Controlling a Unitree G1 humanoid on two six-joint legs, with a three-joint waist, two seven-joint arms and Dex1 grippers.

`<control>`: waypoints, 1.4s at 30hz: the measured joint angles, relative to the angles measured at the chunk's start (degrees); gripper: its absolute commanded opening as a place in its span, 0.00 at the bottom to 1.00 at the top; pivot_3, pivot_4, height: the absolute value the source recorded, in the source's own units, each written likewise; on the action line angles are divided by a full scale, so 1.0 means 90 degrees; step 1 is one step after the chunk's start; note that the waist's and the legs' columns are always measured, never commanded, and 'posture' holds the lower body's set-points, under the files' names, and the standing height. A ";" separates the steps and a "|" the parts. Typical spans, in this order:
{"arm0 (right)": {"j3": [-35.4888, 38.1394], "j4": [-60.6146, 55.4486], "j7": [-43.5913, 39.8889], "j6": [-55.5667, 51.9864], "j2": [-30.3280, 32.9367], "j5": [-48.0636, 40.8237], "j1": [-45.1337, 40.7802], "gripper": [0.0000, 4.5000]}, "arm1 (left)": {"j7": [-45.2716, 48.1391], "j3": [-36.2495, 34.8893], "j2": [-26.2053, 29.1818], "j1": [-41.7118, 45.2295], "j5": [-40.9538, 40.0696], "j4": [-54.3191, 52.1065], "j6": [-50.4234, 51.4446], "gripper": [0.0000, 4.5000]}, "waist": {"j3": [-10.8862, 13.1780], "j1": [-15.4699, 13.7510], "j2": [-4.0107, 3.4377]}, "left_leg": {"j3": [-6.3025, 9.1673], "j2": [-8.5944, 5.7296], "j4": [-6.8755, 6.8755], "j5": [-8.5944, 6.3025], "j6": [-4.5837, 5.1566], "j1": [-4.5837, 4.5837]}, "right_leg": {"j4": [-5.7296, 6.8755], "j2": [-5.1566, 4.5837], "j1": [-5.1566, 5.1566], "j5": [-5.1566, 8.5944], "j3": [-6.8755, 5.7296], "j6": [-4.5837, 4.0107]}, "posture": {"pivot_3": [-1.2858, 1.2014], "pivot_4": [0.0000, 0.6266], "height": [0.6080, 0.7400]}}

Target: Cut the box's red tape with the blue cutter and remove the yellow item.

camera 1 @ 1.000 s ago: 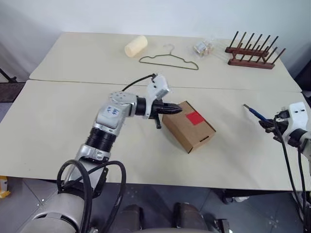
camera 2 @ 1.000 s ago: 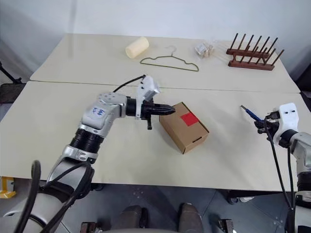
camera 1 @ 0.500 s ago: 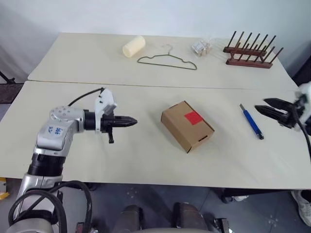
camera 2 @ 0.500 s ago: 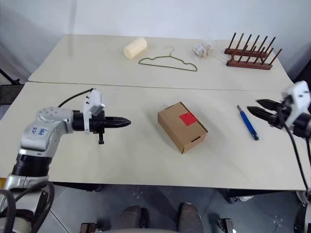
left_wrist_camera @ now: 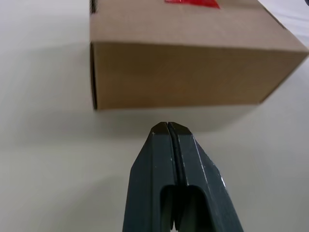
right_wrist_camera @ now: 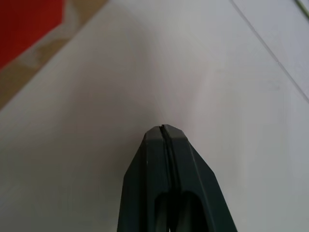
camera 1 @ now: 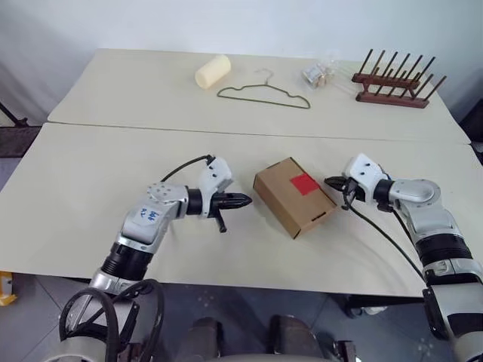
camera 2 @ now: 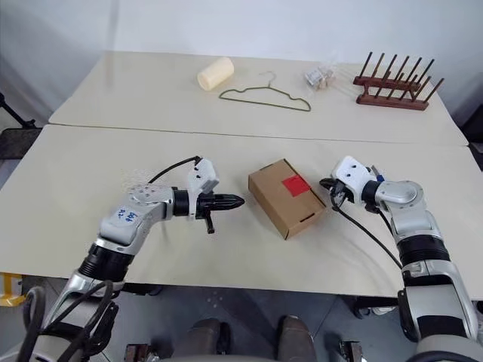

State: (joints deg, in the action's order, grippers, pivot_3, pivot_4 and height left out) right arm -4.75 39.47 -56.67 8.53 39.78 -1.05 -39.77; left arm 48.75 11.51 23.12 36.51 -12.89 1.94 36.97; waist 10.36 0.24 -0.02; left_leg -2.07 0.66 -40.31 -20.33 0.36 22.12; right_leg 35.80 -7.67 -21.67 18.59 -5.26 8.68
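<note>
Since half a second ago both arms have swung in toward the box [camera 1: 293, 195]: the left gripper [camera 1: 243, 200], which was well to the box's left, now hovers just beside its left side, and the right gripper [camera 1: 330, 182], then out near the table's right edge, now sits just off the box's right corner. The blue cutter that lay on the table to the right of the box is now mostly hidden behind the right arm. Both pincers are clenched with nothing between their black fingers. One box, brown matte cardboard with sharp folded edges and a slot in its near end, lies askew on the near cream table [camera 1: 90, 188], bearing one glossy red tape [camera 1: 303, 183] square on top. Farther back lie one pale cream roll [camera 1: 211, 71], one thin wire hanger [camera 1: 263, 93], one crumpled clear wrapper [camera 1: 317, 74], and one dark wooden peg rack [camera 1: 398, 81].
</note>
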 measured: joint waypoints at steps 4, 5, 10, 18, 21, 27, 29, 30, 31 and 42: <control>0.0017 -0.1019 -0.0738 -0.0447 0.0163 -0.0342 0.0553 0.01 | -0.0168 0.0041 -0.0043 0.0063 0.0019 0.0134 0.0133 0.00 | 0.0000 0.0004 0.0000 | 0.0000 0.0002 0.0001 0.0001 -0.0001 -0.0002 | 0.0000 0.0002 0.0000 0.0000 0.0001 0.0000 | 0.52 0.24 1.00; 0.0017 -0.1296 -0.0875 -0.0631 0.0219 -0.0416 0.0684 0.01 | -0.0182 0.0043 -0.0037 0.0064 0.0019 0.0134 0.0166 0.00 | 0.0000 0.0000 0.0000 | 0.0000 0.0002 0.0001 0.0001 -0.0001 -0.0002 | 0.0001 0.0002 0.0000 0.0000 0.0002 0.0000 | 0.52 0.24 1.00; 0.0037 -0.2788 -0.1208 -0.1814 0.0460 -0.0821 0.1393 0.01 | -0.0130 0.0059 0.0157 -0.0060 -0.0010 0.0077 0.0365 0.00 | 0.0000 -0.0022 0.0000 | 0.0000 0.0001 -0.0001 0.0001 -0.0001 -0.0002 | 0.0001 0.0001 0.0000 0.0000 0.0003 0.0000 | 0.52 0.24 1.00; 0.0057 -0.4407 -0.1144 -0.2946 0.0537 -0.1096 0.2216 0.01 | -0.0069 0.0034 0.0272 -0.0188 -0.0079 -0.0155 0.0479 0.00 | 0.0000 -0.0052 0.0000 | -0.0001 -0.0002 -0.0002 0.0000 -0.0001 -0.0002 | 0.0000 -0.0001 0.0001 0.0000 0.0005 0.0000 | 0.52 0.24 1.00; 0.0046 -0.5022 -0.1072 -0.3315 0.0536 -0.1207 0.2445 0.01 | -0.0065 0.0023 0.0264 -0.0247 -0.0133 -0.0199 0.0480 0.00 | 0.0000 -0.0052 0.0000 | 0.0000 -0.0001 -0.0002 0.0000 -0.0001 -0.0003 | 0.0000 0.0000 0.0001 0.0000 0.0004 0.0000 | 0.52 0.24 1.00; -0.0048 -0.5952 -0.0791 -0.3952 0.0459 -0.1381 0.2641 0.01 | -0.0105 0.0044 0.0044 -0.0368 -0.0164 -0.0348 0.0480 0.00 | 0.0000 -0.0068 0.0000 | 0.0000 -0.0001 -0.0003 0.0001 -0.0001 -0.0003 | 0.0000 0.0000 0.0001 0.0000 0.0006 0.0000 | 0.52 0.24 1.00; -0.0062 -0.6137 -0.0695 -0.4130 0.0425 -0.1414 0.2731 0.01 | -0.0135 0.0058 0.0021 -0.0396 -0.0158 -0.0394 0.0481 0.00 | 0.0000 -0.0086 0.0000 | 0.0000 -0.0002 -0.0003 0.0000 -0.0001 -0.0003 | 0.0000 0.0000 0.0001 0.0000 0.0006 -0.0001 | 0.52 0.24 1.00; -0.0073 -0.6171 -0.0675 -0.4174 0.0417 -0.1437 0.2755 0.01 | -0.0135 0.0060 0.0019 -0.0415 -0.0158 -0.0411 0.0483 0.00 | 0.0000 -0.0096 0.0000 | -0.0001 -0.0002 -0.0003 0.0000 -0.0001 -0.0003 | 0.0000 0.0000 0.0001 0.0000 0.0006 -0.0001 | 0.52 0.24 1.00; -0.0080 -0.6218 -0.0648 -0.4209 0.0417 -0.1438 0.2788 0.01 | -0.0132 0.0060 0.0020 -0.0452 -0.0160 -0.0446 0.0488 0.00 | 0.0000 -0.0105 0.0000 | -0.0001 -0.0002 -0.0003 0.0000 -0.0001 -0.0003 | -0.0001 0.0000 0.0001 0.0000 0.0006 -0.0001 | 0.52 0.24 1.00; -0.0158 -0.6265 -0.0560 -0.4239 0.0601 -0.1419 0.2961 0.01 | 0.0078 0.0094 0.0126 -0.0728 -0.0356 -0.0921 0.0827 0.00 | 0.0000 -0.0181 0.0000 | -0.0002 -0.0003 -0.0003 0.0000 -0.0001 -0.0004 | -0.0002 0.0000 0.0002 0.0000 0.0008 -0.0001 | 0.52 0.24 1.00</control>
State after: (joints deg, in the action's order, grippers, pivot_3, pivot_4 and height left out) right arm -6.18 -16.91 -61.71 -29.61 45.19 -13.82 -13.12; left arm 49.45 12.36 24.26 29.96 -16.10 -6.35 44.41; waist 10.36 -1.39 -0.02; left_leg -2.08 0.63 -40.34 -20.33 0.35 22.08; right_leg 35.79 -7.67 -21.65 18.59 -5.18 8.68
